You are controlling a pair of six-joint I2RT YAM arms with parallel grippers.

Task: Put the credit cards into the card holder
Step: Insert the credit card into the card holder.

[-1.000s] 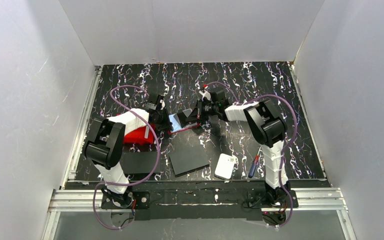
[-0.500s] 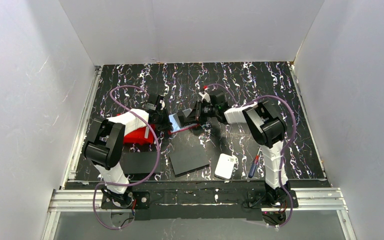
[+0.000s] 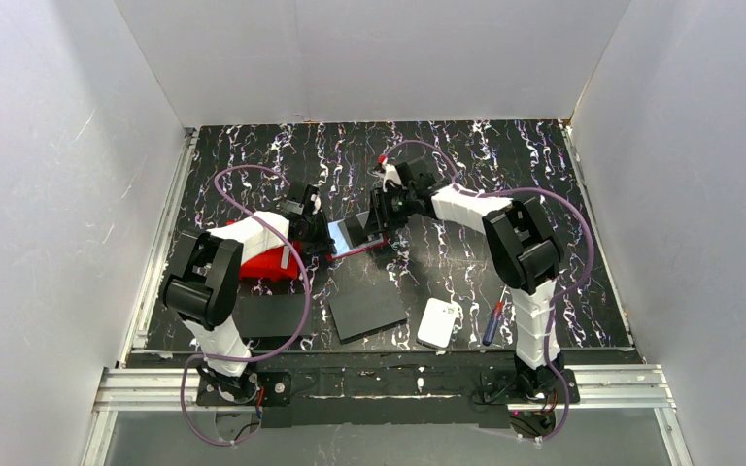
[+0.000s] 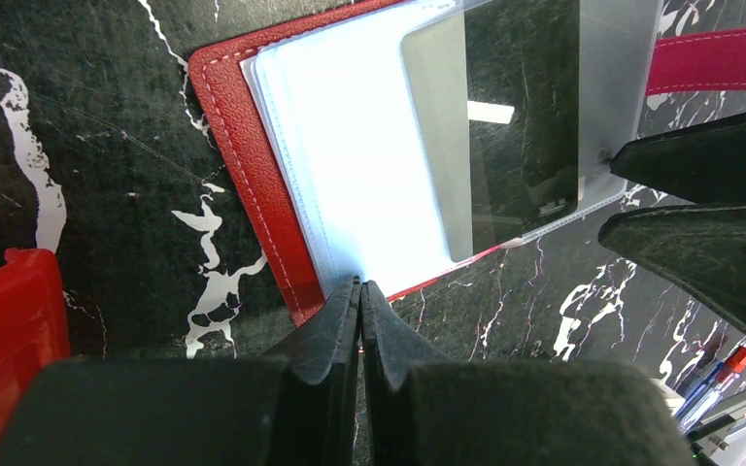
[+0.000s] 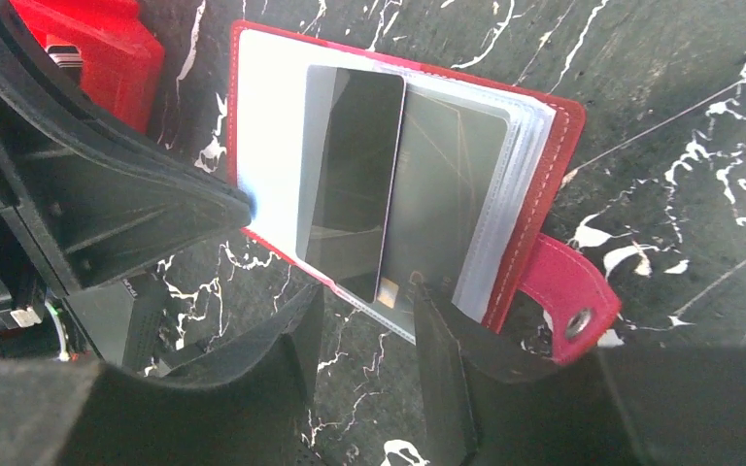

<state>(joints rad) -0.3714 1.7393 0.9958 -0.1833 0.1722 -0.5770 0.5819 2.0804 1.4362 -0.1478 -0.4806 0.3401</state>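
Observation:
The card holder (image 3: pixel 355 236) lies open on the marbled table, its red cover (image 4: pixel 243 165) and clear sleeves showing, its strap with the stud (image 5: pixel 565 301) off to one side. A glossy dark-reflecting credit card (image 5: pixel 350 184) sits in the sleeves, over a greyer one (image 5: pixel 452 184) with a gold chip. My left gripper (image 4: pixel 360 287) is shut on the holder's near edge. My right gripper (image 5: pixel 364 311) stands open at the opposite edge. Its fingertips (image 5: pixel 427 301) straddle the cards' edge and hold nothing.
A bright red bin (image 3: pixel 267 260) sits beside the left arm. Two black flat sheets (image 3: pixel 367 309) (image 3: pixel 272 316) lie near the front, with a white rounded pad (image 3: pixel 439 322) and a pen-like tool (image 3: pixel 492 322) to their right. White walls enclose the table.
My right gripper has opened and let go of the card, which now rests in the holder's sleeves. The right wrist shifted slightly toward the back. My left gripper stayed shut in place.

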